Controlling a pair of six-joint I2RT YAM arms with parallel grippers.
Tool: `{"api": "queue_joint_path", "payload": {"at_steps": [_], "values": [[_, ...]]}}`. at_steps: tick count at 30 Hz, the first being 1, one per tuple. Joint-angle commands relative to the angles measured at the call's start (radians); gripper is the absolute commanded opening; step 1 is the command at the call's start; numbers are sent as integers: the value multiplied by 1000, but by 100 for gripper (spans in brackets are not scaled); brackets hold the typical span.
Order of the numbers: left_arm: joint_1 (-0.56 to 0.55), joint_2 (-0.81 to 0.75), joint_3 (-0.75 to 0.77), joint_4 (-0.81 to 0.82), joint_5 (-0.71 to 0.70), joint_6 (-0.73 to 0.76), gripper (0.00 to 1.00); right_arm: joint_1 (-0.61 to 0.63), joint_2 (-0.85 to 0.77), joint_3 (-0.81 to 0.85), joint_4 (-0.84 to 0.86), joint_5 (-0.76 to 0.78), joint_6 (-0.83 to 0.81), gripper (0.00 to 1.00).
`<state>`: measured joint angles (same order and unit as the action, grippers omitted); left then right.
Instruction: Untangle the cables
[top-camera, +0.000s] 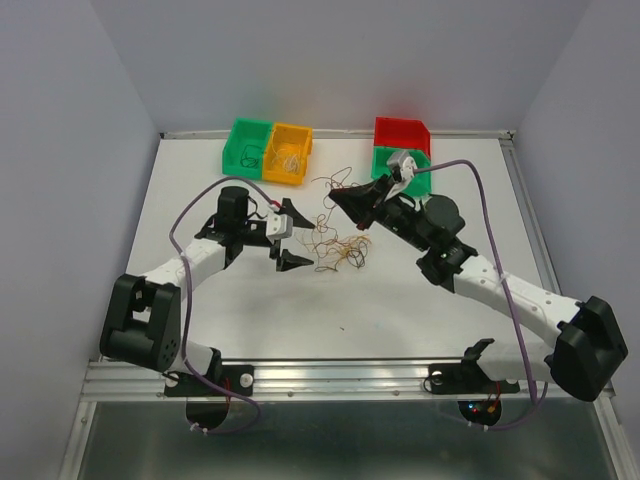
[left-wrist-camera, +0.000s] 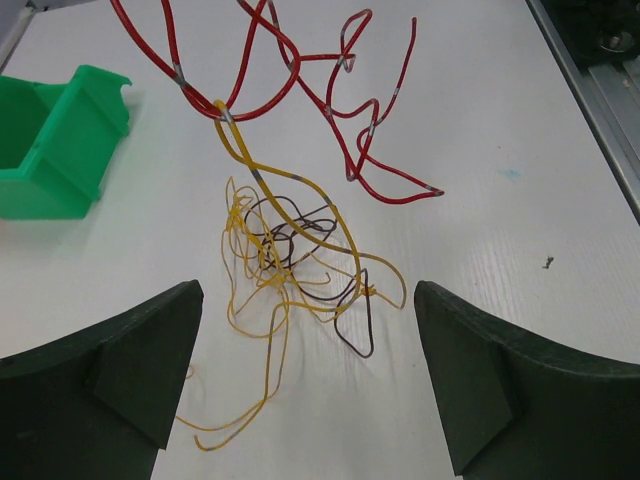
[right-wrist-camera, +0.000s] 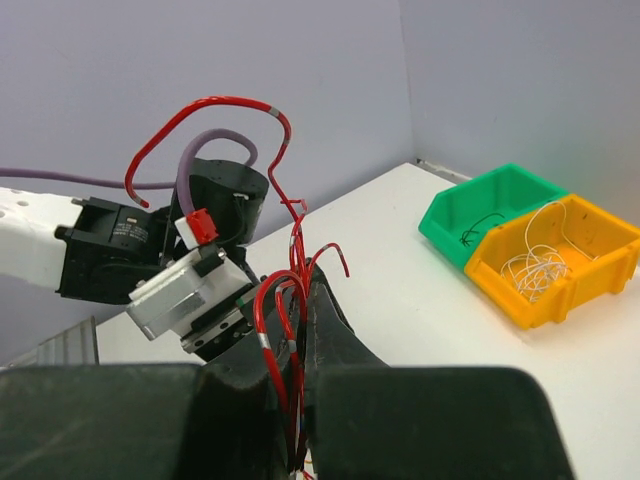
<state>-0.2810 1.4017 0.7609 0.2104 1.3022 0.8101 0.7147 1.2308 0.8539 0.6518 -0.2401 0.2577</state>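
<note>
Currently clamping red cables (right-wrist-camera: 215, 100) tight in right gripper (right-wrist-camera: 300, 322), dangling them over desk (top-camera: 260, 320) centre; holding left gripper (top-camera: 288, 240) spread wide beside yellow-and-dark tangle (left-wrist-camera: 280, 270) lying there.

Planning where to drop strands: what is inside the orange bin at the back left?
A loose bundle of curly whitish cables lies in the orange bin. In the right wrist view, its front wall hides part of the floor.
</note>
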Motion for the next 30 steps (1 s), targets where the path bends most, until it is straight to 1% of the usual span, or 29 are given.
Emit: {"api": "queue_joint_path", "payload": {"at_steps": [1, 3, 5, 6, 8, 9, 10, 12, 13, 14, 15, 16, 18, 19, 21, 22, 25, 27, 28, 29, 30], "values": [[-26, 11, 15, 102, -33, -80, 98, 3, 7, 79, 20, 5, -8, 1], [-37, 10, 0, 157, -52, -155, 96, 3, 9, 82, 22, 8, -8, 1], [-44, 5, -15, 219, -87, -193, 93, 5, 12, 85, 20, 9, -9, 1], [-53, 5, -20, 253, -99, -227, 91, 3, 12, 85, 20, 12, -9, 1], [-60, 11, -21, 276, -136, -259, 79, 3, 16, 88, 20, 13, -9, 1], [-60, 13, -20, 280, -138, -264, 72, 3, 18, 89, 20, 18, -9, 1], [-60, 17, -18, 280, -142, -264, 55, 5, 18, 96, 20, 22, -11, 1], [-60, 20, -17, 285, -149, -264, 35, 3, 18, 105, 20, 39, -11, 1], [-60, 22, -17, 287, -155, -265, 17, 3, 18, 112, 17, 45, -14, 1], [-60, 29, -15, 287, -158, -262, 7, 5, 16, 120, 14, 51, -20, 0], [-58, 33, -14, 287, -168, -261, 0, 3, 9, 143, 8, 68, -34, 1], [-58, 37, -11, 294, -211, -262, 0, 5, 4, 158, -13, 84, -43, 1], [-58, 63, -2, 310, -245, -290, 0, 3, -13, 188, -35, 122, -76, 1], [-58, 84, 11, 319, -270, -304, 0, 3, -33, 213, -44, 171, -90, 1], [-57, 109, 31, 322, -276, -350, 0, 3, -54, 243, -46, 228, -127, 0], [-57, 120, 44, 320, -282, -356, 0, 5, -69, 284, -46, 286, -142, 1], [-57, 141, 58, 320, -293, -373, 0, 3, -77, 361, -56, 364, -190, 1], [-57, 137, 52, 322, -294, -371, 0, 3, -68, 450, -66, 395, -236, 1], [-57, 134, 49, 325, -294, -370, 0, 3, -48, 521, -84, 448, -248, 1], [-57, 134, 48, 325, -293, -370, 0, 3, -38, 557, -95, 481, -250, 0], [-57, 134, 48, 325, -296, -371, 0, 3, -24, 592, -109, 552, -300, 1]]}}
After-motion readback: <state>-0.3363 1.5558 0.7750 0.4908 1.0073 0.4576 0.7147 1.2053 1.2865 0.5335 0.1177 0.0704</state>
